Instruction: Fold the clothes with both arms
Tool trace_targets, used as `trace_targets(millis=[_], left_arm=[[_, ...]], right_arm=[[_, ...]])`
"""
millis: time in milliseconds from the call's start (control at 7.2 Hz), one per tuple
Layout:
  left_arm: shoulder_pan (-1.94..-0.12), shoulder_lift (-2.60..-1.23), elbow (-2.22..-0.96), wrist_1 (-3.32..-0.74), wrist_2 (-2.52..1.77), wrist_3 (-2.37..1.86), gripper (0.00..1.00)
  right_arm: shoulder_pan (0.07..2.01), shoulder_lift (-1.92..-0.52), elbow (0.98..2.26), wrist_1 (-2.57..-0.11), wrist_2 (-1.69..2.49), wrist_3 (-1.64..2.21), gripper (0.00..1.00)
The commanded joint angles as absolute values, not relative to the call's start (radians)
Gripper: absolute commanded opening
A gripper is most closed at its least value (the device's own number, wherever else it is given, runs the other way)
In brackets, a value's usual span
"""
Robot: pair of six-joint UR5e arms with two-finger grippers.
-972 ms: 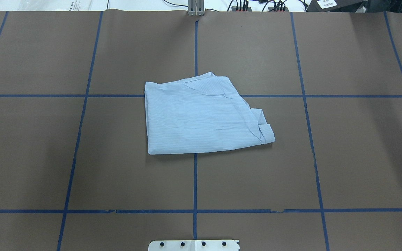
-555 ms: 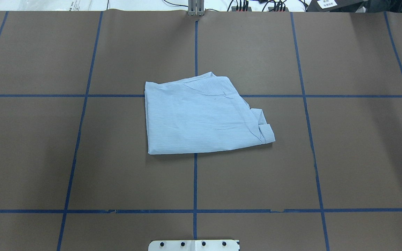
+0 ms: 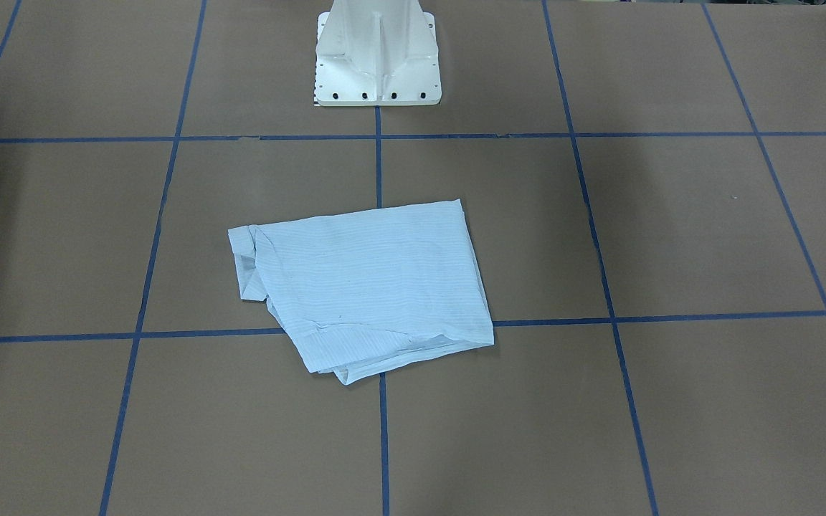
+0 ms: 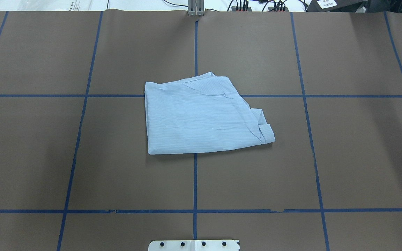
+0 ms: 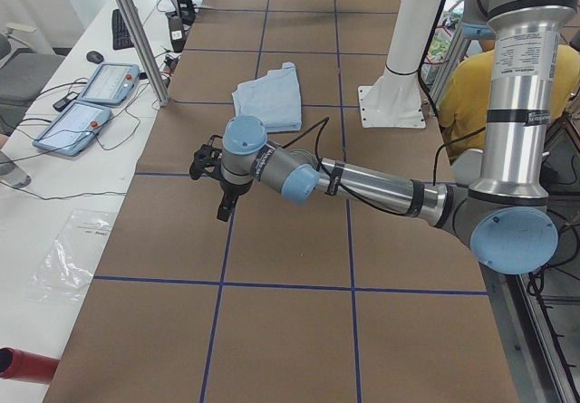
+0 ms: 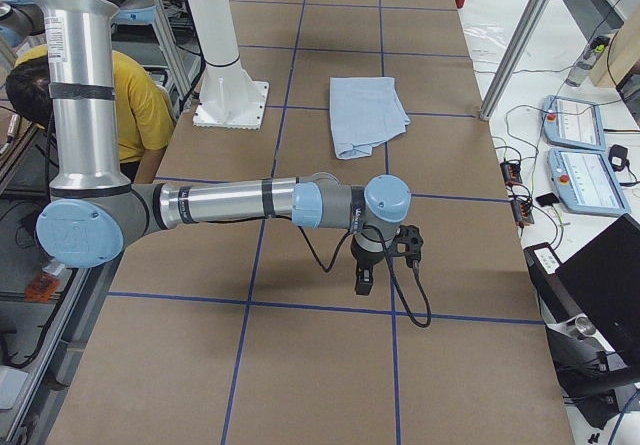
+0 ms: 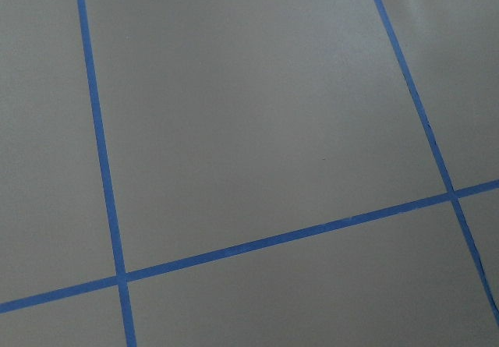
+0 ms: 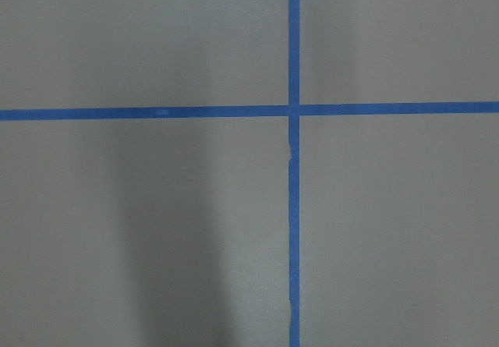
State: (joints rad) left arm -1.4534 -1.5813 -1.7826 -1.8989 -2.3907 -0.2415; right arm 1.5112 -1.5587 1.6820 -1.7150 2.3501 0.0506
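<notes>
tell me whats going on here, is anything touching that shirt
Nothing is touching it. The light blue shirt lies folded into a rough rectangle in the middle of the brown table. The left arm and right arm reach out over opposite ends of the table, well apart from the shirt. The left pincer and right pincer point down at bare table. Both pincers are open.

No text is reading clearly anywhere; the white label (image 4: pixel 327 3) on a dark object (image 4: pixel 351 5) is showing only blurred, illegible print.
</notes>
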Motion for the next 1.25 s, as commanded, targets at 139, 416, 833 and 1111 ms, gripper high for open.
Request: trace_targets(millis=[139,416,833,1111], left_arm=[[-1.454,-1.566,-1.775,-1.936,-2.39,-0.239,1.0],[-1.454,-1.549,-1.77,-1.976,-2.388,-0.242,1.0],[-1.454,-1.525,-1.729,-1.983,-2.384,-0.16,1.0],[-1.454,-1.539,-1.706,-1.983,-2.384,-0.161,1.0]], right_arm=[[1.506,-1.554,1.681,-1.715,2.352,0.051,1.0],[1.505,-1.549,1.68,-1.715,2.352,0.049,1.0],[1.505,-1.551,1.677,-1.715,2.352,0.049,1.0],[1.505,-1.551,1.677,-1.715,2.352,0.049,1.0]])
